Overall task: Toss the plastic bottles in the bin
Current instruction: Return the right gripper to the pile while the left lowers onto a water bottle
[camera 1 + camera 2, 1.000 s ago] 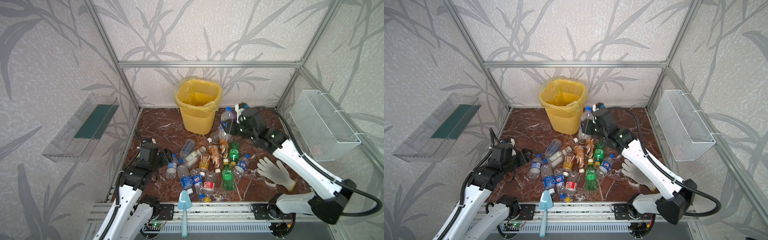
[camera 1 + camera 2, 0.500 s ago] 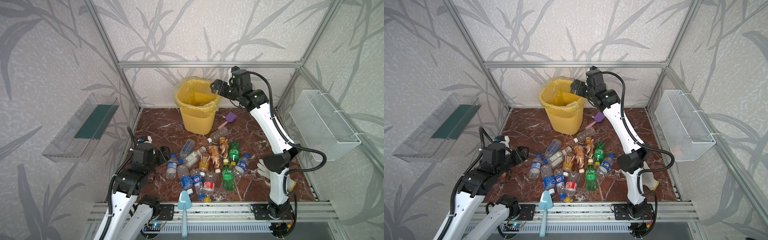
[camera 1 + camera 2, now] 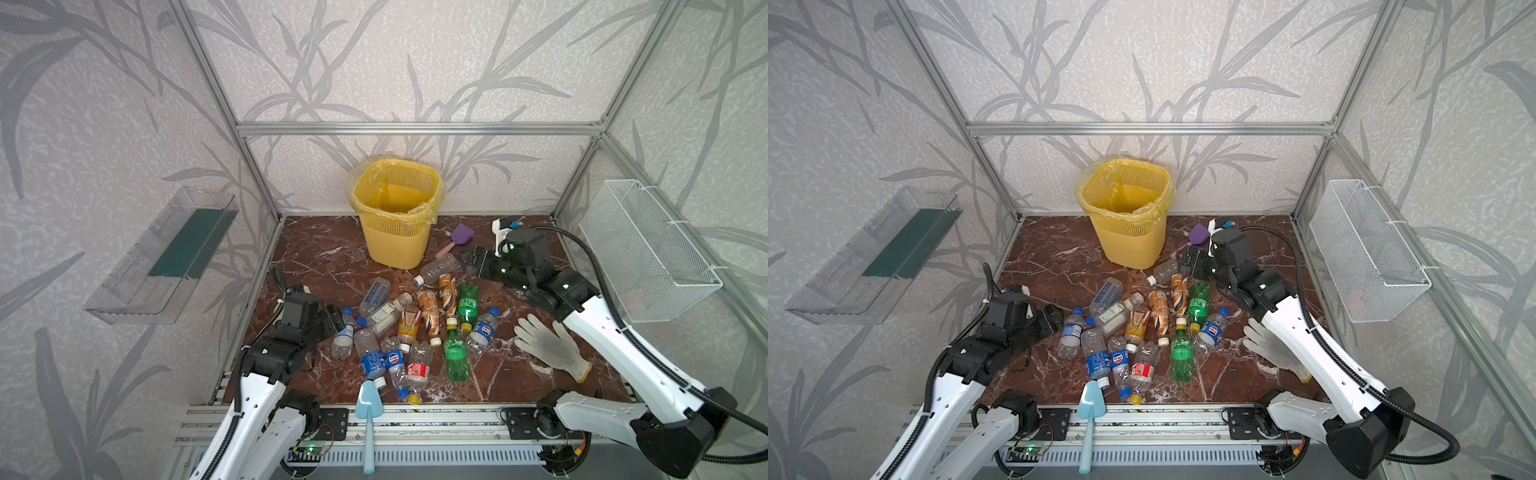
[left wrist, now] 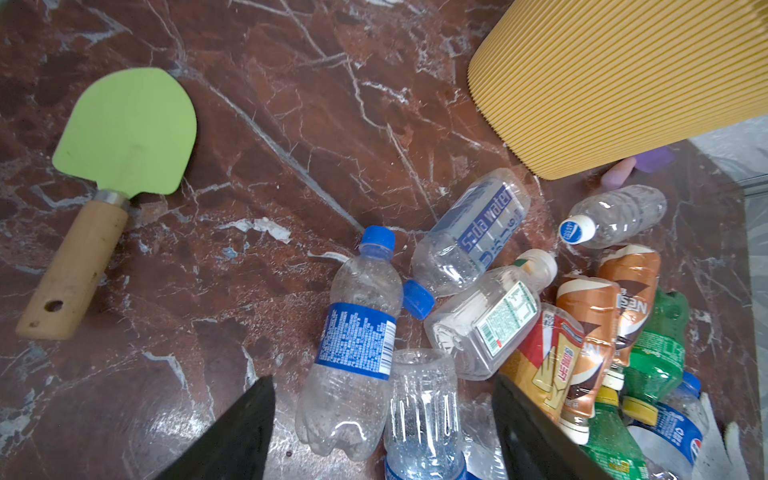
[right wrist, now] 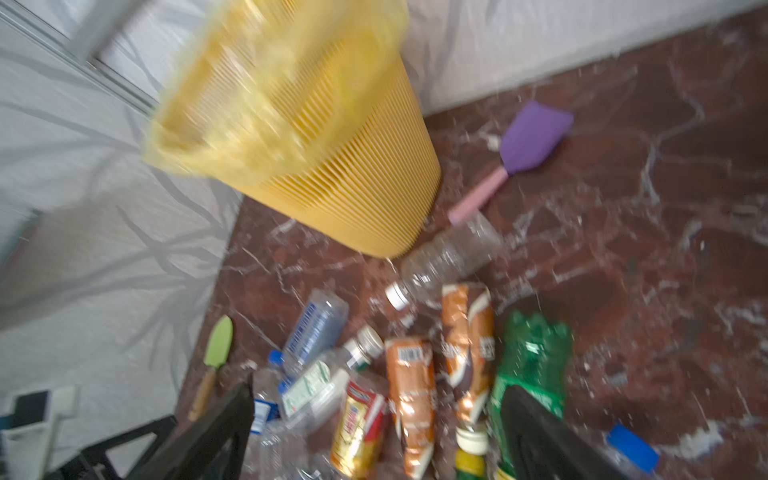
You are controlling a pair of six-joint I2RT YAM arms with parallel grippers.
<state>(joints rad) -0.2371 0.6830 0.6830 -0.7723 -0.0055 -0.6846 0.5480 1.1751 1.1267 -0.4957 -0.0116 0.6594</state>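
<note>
The yellow lattice bin (image 3: pixel 395 232) with its liner bag stands at the back of the marble floor. Several plastic bottles (image 3: pixel 428 316) lie in a pile in front of it: clear, green and brown-orange. My left gripper (image 3: pixel 336 316) is open at the pile's left edge. In the left wrist view the gripper (image 4: pixel 382 432) straddles the bases of a blue-labelled clear bottle (image 4: pixel 353 345) and a second clear bottle (image 4: pixel 419 411). My right gripper (image 3: pixel 471 259) hangs open and empty, high above the pile's far right end. The right wrist view is blurred; there the gripper (image 5: pixel 374 436) is over the bottles.
A white glove (image 3: pixel 548 347) lies under the right forearm. A purple shovel (image 3: pixel 459 237) lies beside the bin, a blue shovel (image 3: pixel 368 415) at the front edge, a green shovel (image 4: pixel 124 137) left of the pile. A white mesh basket (image 3: pixel 648 257) and a clear tray (image 3: pixel 166 253) hang on the side walls.
My right gripper lifted a clear bottle to the bin's rim, opened, and swung back down above the pile with nothing in it. The left gripper edged closer to the bottles and opened wider.
</note>
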